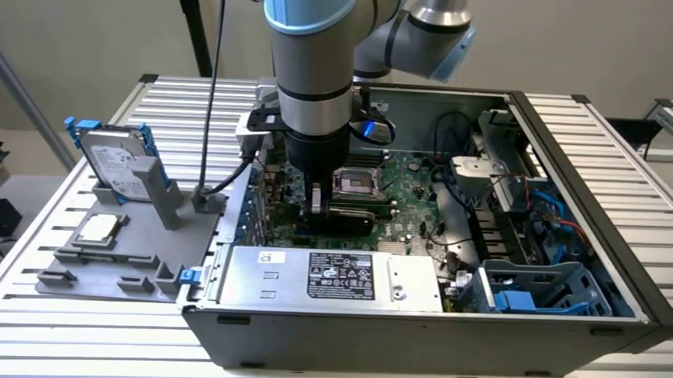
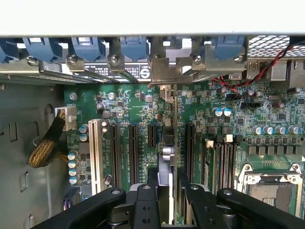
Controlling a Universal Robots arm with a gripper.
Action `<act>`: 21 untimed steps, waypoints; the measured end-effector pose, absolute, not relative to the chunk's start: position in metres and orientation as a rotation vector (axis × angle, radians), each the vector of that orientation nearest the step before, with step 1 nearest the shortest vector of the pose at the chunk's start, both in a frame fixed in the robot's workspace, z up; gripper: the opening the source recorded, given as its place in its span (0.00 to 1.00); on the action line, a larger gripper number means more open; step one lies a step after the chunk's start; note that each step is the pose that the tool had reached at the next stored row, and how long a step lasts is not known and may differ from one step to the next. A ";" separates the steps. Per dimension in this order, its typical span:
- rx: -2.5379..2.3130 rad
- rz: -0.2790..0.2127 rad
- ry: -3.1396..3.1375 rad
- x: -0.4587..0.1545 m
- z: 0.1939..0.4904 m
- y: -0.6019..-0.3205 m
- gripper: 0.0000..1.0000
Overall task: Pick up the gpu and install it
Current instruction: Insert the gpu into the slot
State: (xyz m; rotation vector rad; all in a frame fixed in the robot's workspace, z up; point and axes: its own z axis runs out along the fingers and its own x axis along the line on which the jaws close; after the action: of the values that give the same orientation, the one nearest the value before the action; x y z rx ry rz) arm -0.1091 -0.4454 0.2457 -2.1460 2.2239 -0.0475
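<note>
A lab or test workshop for robotic computer assembly: an open desktop PC case lies on a ribbed aluminium bench under an industrial robot arm, with a grey fixture tray holding a hard drive and spare parts beside it, against plain walls

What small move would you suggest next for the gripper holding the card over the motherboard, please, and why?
Probably a slow, straight push down: the black gripper grips the thin green circuit-board card edge-on, standing among the black expansion slots, its grey metal bracket near the case's rear wall. Whether it is seated is unclear.
</note>
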 end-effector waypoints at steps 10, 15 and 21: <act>-2.146 -0.048 2.224 -0.109 0.246 -0.445 0.27; -2.146 -0.048 2.224 -0.109 0.246 -0.445 0.27; -2.146 -0.048 2.224 -0.109 0.246 -0.445 0.27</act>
State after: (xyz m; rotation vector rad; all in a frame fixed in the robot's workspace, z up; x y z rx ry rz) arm -0.1091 -0.4455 0.2457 -2.1461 2.2238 -0.0475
